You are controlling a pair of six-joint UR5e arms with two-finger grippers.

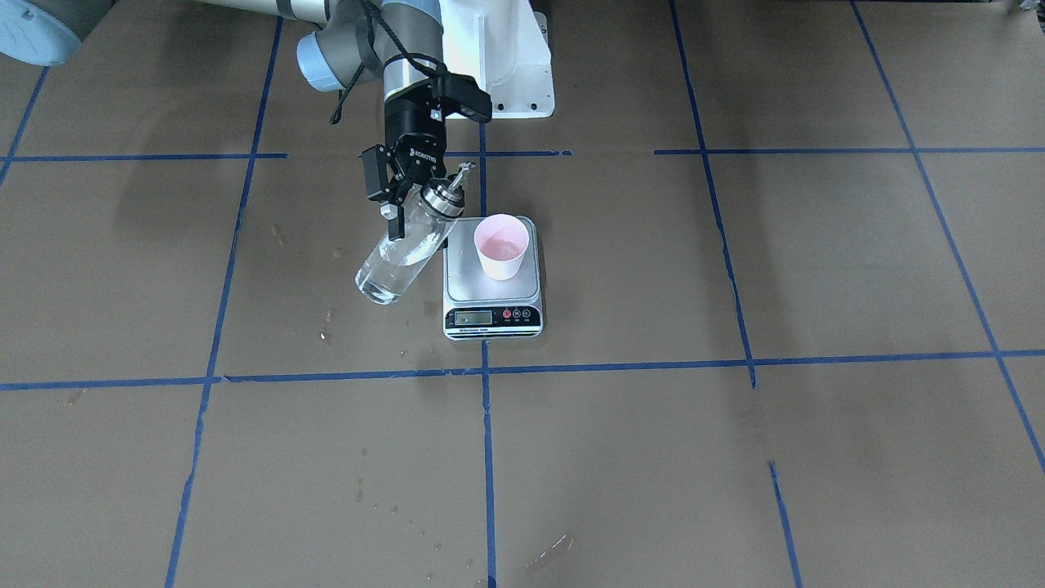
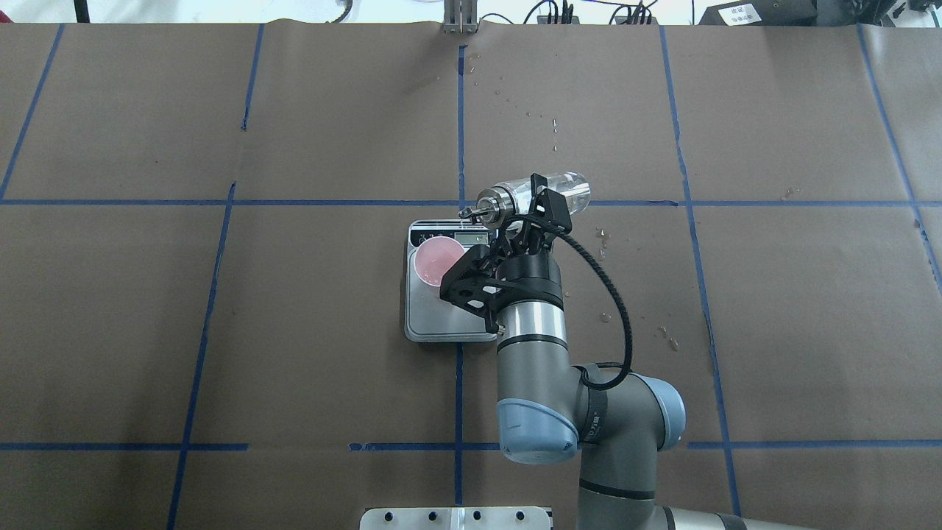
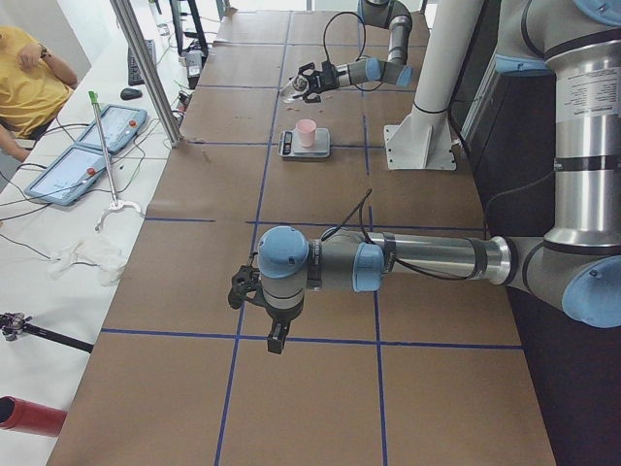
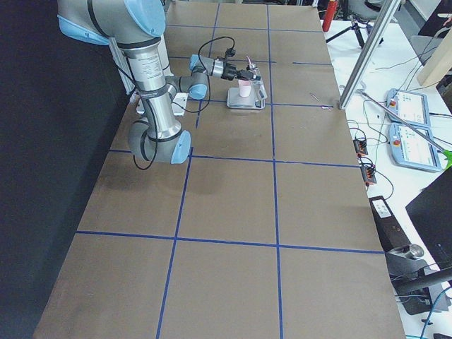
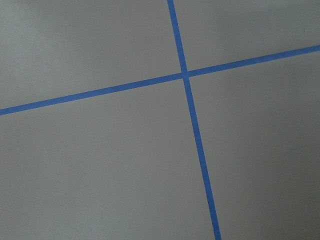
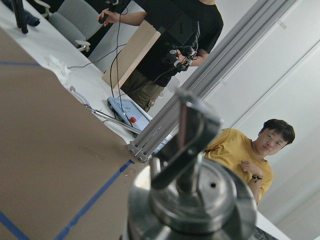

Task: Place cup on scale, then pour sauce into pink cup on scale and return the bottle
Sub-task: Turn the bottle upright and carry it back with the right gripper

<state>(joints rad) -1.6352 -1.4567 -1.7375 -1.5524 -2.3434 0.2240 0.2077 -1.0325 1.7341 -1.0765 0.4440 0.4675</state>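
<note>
While the cup (image 1: 501, 245) is sitting on the scale (image 1: 469, 283), the right claw (image 1: 411, 209) is gripping the tilted bottle (image 1: 392, 265) beside it; whether the left claw (image 3: 277, 337) is clenched cannot be told.

Right arm extends forward, right gripper (image 1: 402, 211) jaws clamped across the tilted bottle (image 1: 390, 268); left arm stretches out low, left gripper (image 3: 277, 336) pointing down, its jaws' state unclear
</note>
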